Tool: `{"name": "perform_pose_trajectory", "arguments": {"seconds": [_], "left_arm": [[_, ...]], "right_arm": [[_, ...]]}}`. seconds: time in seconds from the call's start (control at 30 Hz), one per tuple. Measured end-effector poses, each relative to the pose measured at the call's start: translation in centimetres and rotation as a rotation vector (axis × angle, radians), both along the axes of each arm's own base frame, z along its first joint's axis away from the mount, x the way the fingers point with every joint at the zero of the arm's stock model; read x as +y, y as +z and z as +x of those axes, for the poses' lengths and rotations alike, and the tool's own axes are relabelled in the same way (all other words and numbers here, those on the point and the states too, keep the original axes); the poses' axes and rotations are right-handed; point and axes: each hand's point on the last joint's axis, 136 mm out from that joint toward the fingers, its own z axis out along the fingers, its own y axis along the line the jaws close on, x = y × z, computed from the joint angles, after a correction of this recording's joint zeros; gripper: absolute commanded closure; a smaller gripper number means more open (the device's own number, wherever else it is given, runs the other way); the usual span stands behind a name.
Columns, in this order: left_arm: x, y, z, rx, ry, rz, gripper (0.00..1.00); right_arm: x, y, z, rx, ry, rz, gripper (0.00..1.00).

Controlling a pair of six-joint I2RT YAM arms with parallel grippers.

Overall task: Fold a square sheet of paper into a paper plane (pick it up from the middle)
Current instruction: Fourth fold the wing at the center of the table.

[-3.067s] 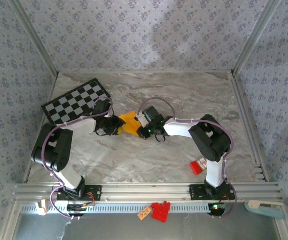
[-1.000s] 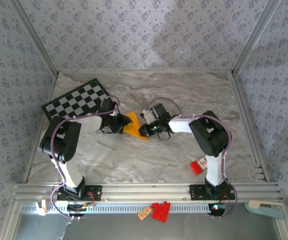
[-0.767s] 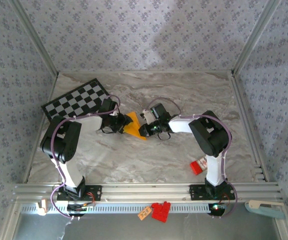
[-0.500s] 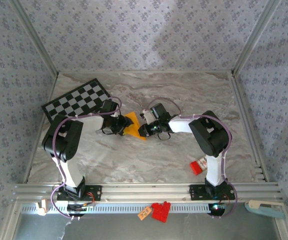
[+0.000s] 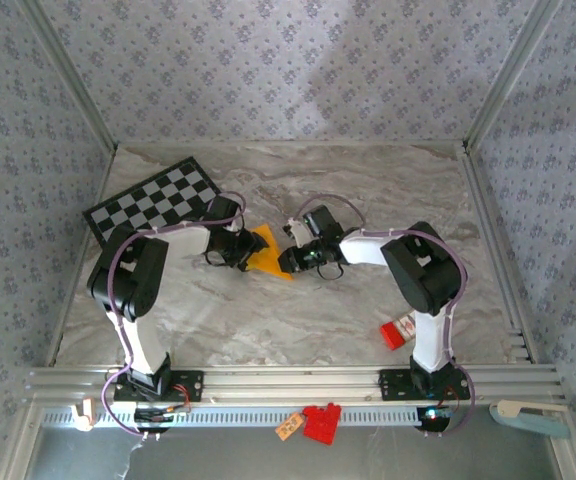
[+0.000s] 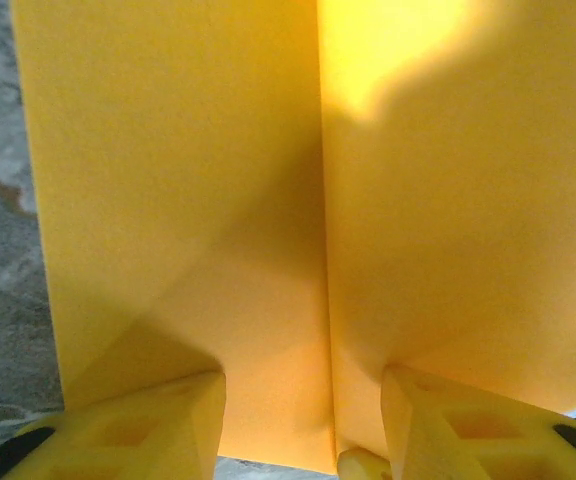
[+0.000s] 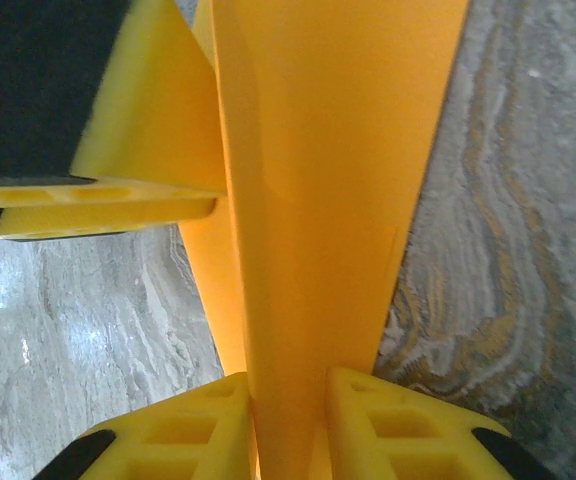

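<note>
On the marbled worktop (image 5: pixel 388 190), near its centre, creased orange-yellow paper (image 5: pixel 265 252) lies as a wedge, tip toward the near-right corner. The right pincer (image 7: pixel 288 400) stands part open around its raised fold; the left pincer (image 6: pixel 301 400) gapes astride the crease.

Folded paper (image 5: pixel 266 250) on the table (image 5: pixel 388 190) between left hand (image 5: pixel 240 247) and right hand (image 5: pixel 293 258), board (image 5: pixel 153 203) behind-left, block (image 5: pixel 396 333) front-right.

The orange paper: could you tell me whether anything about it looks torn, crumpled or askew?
Nothing stands out. The folded orange paper shows one straight crease and smooth faces, with no tear or crumple visible. It sits between the left gripper and the right gripper.
</note>
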Motion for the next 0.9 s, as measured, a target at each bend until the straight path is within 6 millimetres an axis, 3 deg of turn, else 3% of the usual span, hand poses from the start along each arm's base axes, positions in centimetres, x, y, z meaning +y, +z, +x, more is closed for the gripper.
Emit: {"name": "perform_pose_trajectory", "arguments": {"seconds": [0.9], "left_arm": [[-0.02, -0.03, -0.04, 0.009, -0.006, 0.007, 0.52]], "right_arm": [[-0.09, -0.31, -0.96, 0.035, -0.002, -0.036, 0.87]]}}
